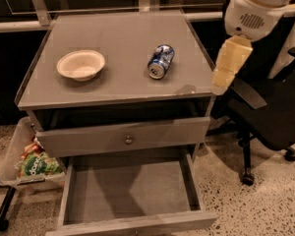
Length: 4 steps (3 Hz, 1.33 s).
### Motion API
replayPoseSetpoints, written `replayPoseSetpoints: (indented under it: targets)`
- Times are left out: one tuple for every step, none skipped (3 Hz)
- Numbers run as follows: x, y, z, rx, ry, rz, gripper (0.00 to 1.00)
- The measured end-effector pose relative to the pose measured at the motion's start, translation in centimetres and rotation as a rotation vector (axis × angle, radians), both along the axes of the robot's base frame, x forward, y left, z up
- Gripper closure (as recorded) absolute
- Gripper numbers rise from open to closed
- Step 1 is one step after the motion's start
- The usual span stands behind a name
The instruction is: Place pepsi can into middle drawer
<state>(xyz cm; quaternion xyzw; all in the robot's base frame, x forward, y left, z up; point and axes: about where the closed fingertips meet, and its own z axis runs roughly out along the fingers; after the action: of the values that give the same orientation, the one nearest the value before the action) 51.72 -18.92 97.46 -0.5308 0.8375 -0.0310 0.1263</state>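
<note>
The pepsi can (161, 61), blue with white markings and a silver top, lies on its side on the grey cabinet top (123, 33), right of centre. The middle drawer (130, 193) is pulled open at the bottom of the view; its flat grey floor is bare. My gripper (221, 82), cream-coloured under a white wrist, hangs at the cabinet's right edge, right of the can and apart from it. It holds nothing that I can see.
A round cream bowl (80, 64) sits on the cabinet top at the left. A closed grey drawer face with a round knob (128, 139) is above the open drawer. A black office chair (265, 112) stands at the right. A bin of snack bags (32, 163) stands at the lower left.
</note>
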Motion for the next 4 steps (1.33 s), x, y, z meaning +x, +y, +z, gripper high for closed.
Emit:
replayPoseSetpoints:
  targets:
    - [3.9, 1.8, -1.7, 0.033, 0.066, -0.054, 0.0]
    - [4.9, 2.2, -1.7, 0.047, 0.037, -0.053, 0.0]
    - [6.2, 4.0, -1.7, 0.116, 0.006, -0.092, 0.0]
    - [8.4, 5.3, -2.0, 0.19, 0.023, -0.196, 0.0]
